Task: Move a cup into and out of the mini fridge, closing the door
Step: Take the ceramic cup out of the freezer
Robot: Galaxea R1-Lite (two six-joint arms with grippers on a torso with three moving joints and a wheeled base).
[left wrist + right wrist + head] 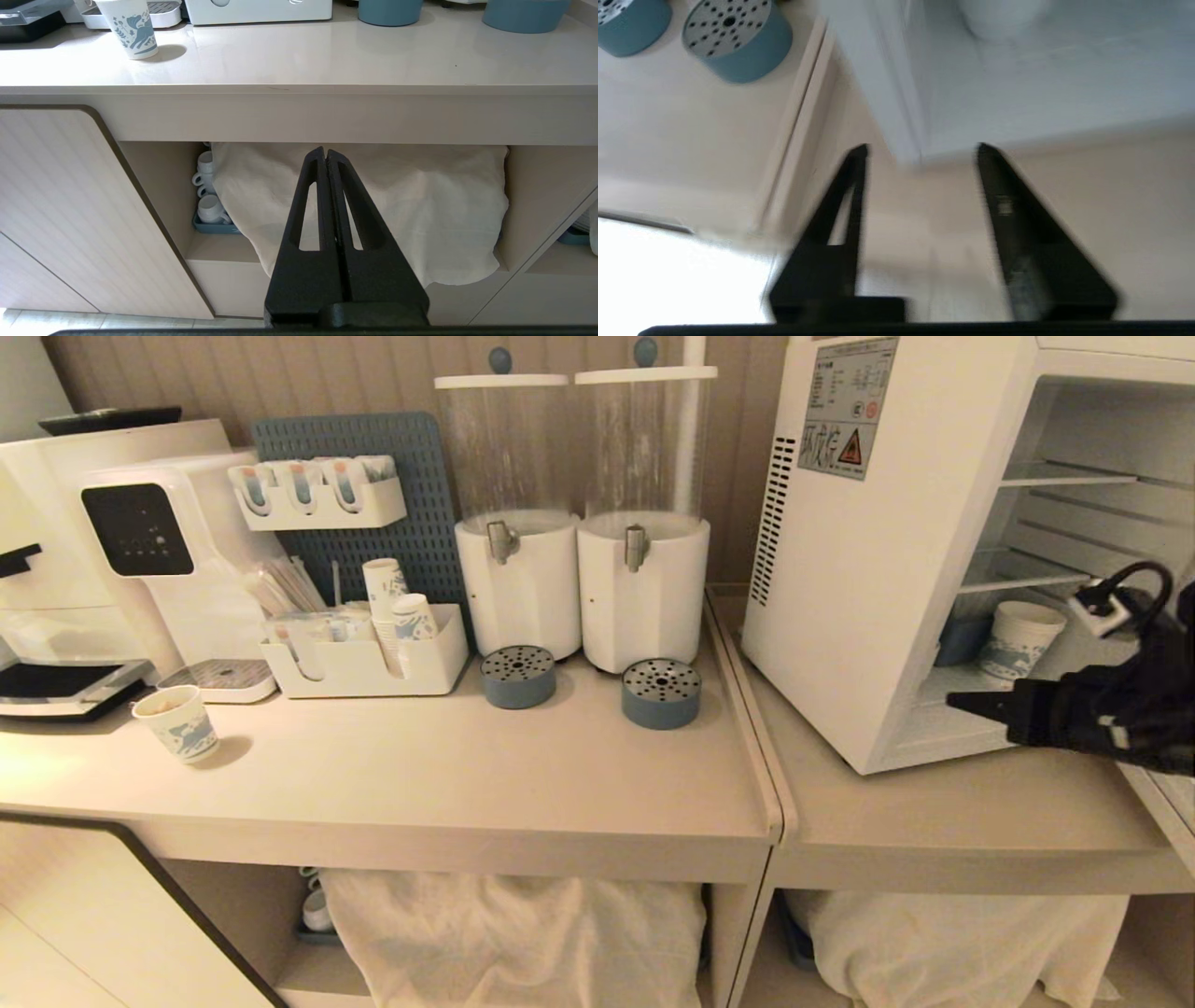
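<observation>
- Fingers of the right gripper [922, 149] stand spread apart with nothing between them, pointing at the lower front corner of the mini fridge [868, 579].
- One mini fridge, interior exposed; the door itself can't be made out.
- Just beyond those fingertips, on the fridge floor: one patterned paper cup [1018, 639] beside one blue container [962, 639].
- Whether the white ceramic cup is there, I cannot tell.
- Off to the side of the right fingers: two blue drip trays [661, 693] under two white drink dispensers [642, 588].
- Left gripper [326, 151]: fingers pressed together, holding nothing, hanging low before the counter's open shelf.
- Past its tips, one white cloth [420, 210], with a few small white cups [208, 186] stacked on a blue tray beside it.
- One more paper cup [179, 721] on the counter [420, 775].
</observation>
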